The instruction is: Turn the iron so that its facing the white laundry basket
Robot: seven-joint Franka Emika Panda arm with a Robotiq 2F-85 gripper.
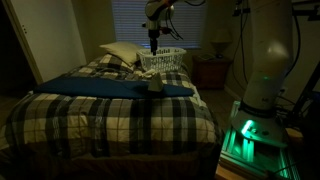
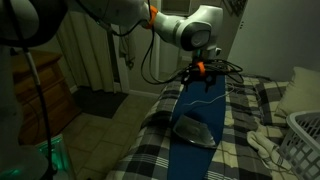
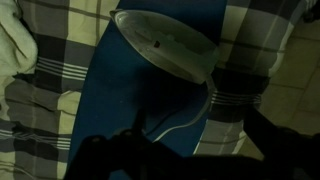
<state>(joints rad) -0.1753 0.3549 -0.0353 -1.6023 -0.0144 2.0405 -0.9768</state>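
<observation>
The iron [image 1: 155, 85] is small and pale. It lies on a dark blue mat [image 1: 100, 86] on the plaid bed, just in front of the white laundry basket [image 1: 163, 60]. In an exterior view the iron [image 2: 192, 128] sits mid-mat, with the basket's rim [image 2: 303, 135] at the right edge. My gripper [image 1: 153, 40] hangs well above the iron and touches nothing; it also shows in an exterior view [image 2: 200, 72]. In the wrist view the iron [image 3: 165, 45] is ahead of the dark fingers [image 3: 185, 160], which stand apart and empty. Its pale cord [image 3: 172, 122] trails over the mat.
A pale pillow [image 1: 120, 52] lies at the head of the bed beside the basket and shows in an exterior view [image 2: 300, 88]. A crumpled white cloth [image 2: 262, 145] lies on the plaid cover near the mat. The room is dim. A nightstand [image 1: 210, 72] stands beyond the bed.
</observation>
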